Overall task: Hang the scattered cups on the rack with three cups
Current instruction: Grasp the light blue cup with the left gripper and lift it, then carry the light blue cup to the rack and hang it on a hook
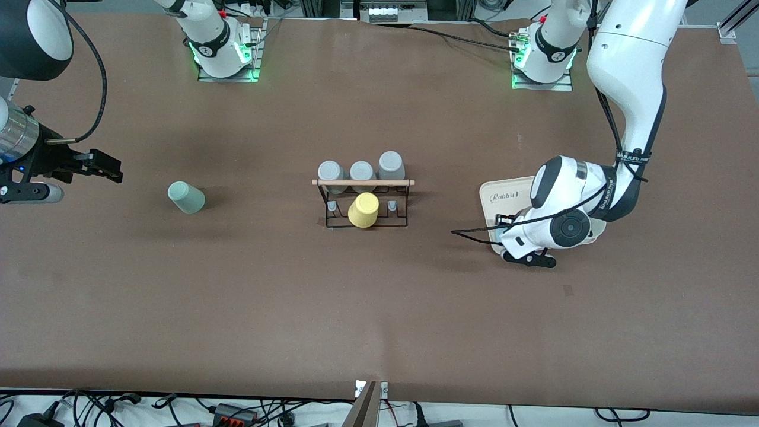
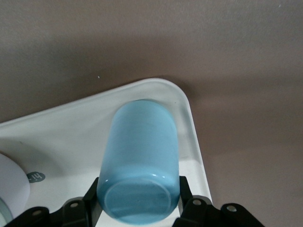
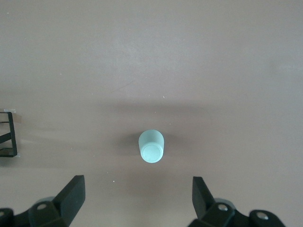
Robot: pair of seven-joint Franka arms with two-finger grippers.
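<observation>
The light blue cup (image 2: 140, 156) stands upside down on the cream tray (image 2: 71, 127), base toward the left wrist camera. My left gripper (image 2: 138, 203) is shut on it, one finger against each side. In the front view my left hand (image 1: 507, 228) hides this cup over the tray (image 1: 497, 193). The pale sage-green cup (image 1: 185, 197) sits on the bare table toward the right arm's end. My right gripper (image 1: 109, 167) is open and empty above the table beside it, short of the cup (image 3: 151, 146). The black wire rack (image 1: 363, 204) with its wooden rod (image 1: 363, 182) stands mid-table.
Three grey cups (image 1: 362, 172) sit along the rack's side farther from the front camera. A yellow cup (image 1: 363, 210) sits on the rack's nearer side. A corner of the rack (image 3: 8, 135) shows in the right wrist view.
</observation>
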